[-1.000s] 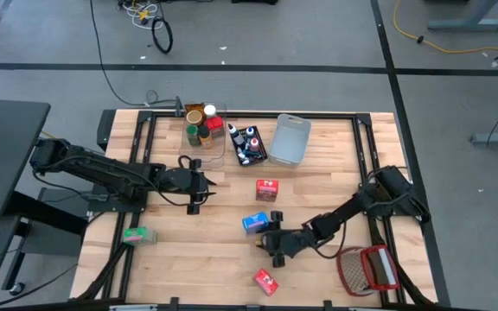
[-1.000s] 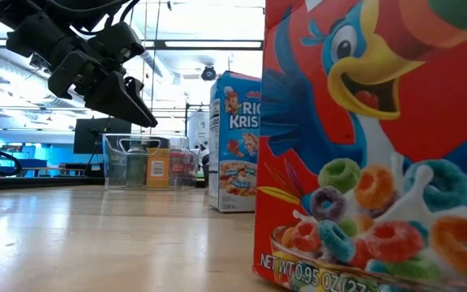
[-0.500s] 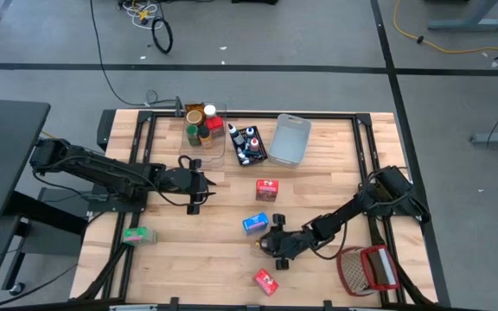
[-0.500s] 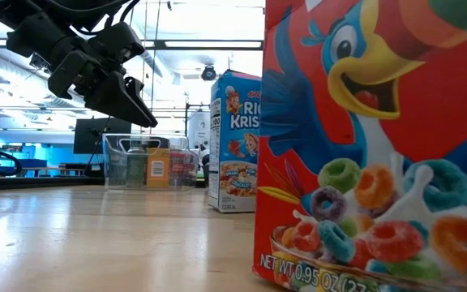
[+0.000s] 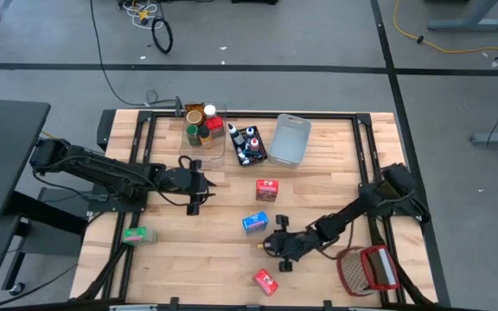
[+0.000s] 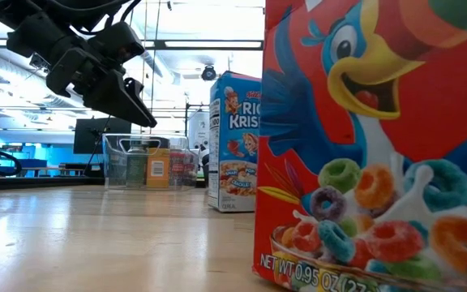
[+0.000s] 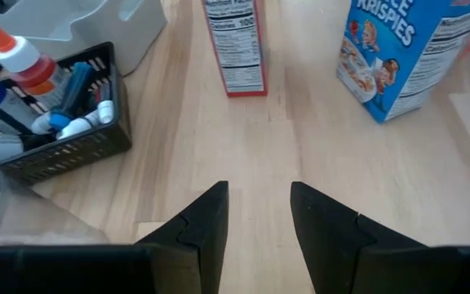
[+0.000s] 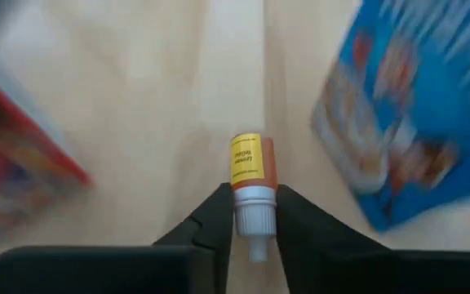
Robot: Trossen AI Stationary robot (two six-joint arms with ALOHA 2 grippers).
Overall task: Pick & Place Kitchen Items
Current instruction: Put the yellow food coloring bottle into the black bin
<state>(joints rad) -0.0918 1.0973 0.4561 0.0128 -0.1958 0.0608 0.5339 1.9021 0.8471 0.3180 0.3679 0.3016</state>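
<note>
- Your job is partly done. Little jars (image 5: 199, 123) sit in the clear bin (image 5: 217, 147) at the far side of the table (image 5: 335, 181). Small bottles (image 5: 247, 141) stand in the black bin (image 7: 96, 147) beside it.
- The grey-blue bin (image 5: 290, 140) next to those looks bare inside, as far as you can see from above.
- Some things are left out on the wood. There is a red box (image 5: 268, 190) in the middle, a blue box (image 5: 255, 223) nearer you, and another red box (image 5: 265, 282) by the near edge. A green box (image 5: 138, 235) lies far over on the left side.
- Your right gripper (image 8: 254, 233) is low over the table, between the blue box and the near red box.
- Its fingers are nearly closed on a tiny tube (image 8: 253, 184). They pinch the white cap end.
- The tube is orange with a yellow label and a white cap. It is thin and smooth, so I think it could slip or roll.
- You can't tell if the tube is off the wood or not.
- Your left gripper (image 7: 258, 214) waits above the table, near the clear bin. Its fingers are a little apart and hold nothing.
- The basket (image 5: 368, 269) sits at the near right corner.
</note>
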